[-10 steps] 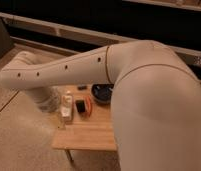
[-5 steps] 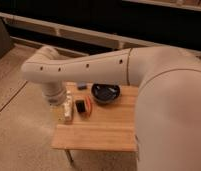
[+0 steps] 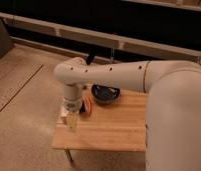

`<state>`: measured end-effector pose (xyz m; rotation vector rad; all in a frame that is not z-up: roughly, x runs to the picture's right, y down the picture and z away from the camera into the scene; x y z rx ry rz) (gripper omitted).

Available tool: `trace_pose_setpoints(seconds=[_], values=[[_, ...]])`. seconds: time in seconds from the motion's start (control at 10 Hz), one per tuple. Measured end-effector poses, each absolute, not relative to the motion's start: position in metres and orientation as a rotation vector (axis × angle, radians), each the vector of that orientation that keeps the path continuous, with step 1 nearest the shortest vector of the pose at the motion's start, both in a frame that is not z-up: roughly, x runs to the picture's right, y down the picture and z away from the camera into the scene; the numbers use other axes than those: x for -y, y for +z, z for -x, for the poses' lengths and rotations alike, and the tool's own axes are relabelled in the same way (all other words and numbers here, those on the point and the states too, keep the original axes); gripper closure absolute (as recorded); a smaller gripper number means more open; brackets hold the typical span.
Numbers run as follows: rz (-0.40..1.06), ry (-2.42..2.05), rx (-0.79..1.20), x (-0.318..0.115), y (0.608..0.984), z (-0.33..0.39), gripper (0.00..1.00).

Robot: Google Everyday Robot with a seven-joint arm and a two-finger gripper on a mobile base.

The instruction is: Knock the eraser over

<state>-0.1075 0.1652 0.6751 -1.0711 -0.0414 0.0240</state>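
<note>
Near field: the white arm [image 3: 144, 80] fills the right side and reaches left across a small wooden table [image 3: 109, 132]. At its wrist the gripper [image 3: 72, 120] points down over the table's left end, just beside the eraser. A cream-white piece shows at the gripper tip; cannot tell whether it is part of the gripper or a separate object. Eraser [image 3: 86, 105]: orange with a dark face, just right of the wrist. Behind it, a dark round bowl [image 3: 105, 93]. Beyond: speckled floor [image 3: 24, 95].

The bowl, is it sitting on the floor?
No, the bowl sits on the wooden table, behind the eraser and the gripper.
</note>
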Motion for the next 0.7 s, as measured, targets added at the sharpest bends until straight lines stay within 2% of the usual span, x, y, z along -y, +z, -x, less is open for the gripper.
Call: trace_pose_setpoints(seconds=[0.2, 0.4, 0.7], values=[[1.184, -0.053, -0.081, -0.178, 0.691, 0.085, 0.35], [1.224, -0.159, -0.213, -0.169, 0.72, 0.082, 0.35], [1.252, -0.243, -0.268, -0.161, 0.758, 0.097, 0.35]])
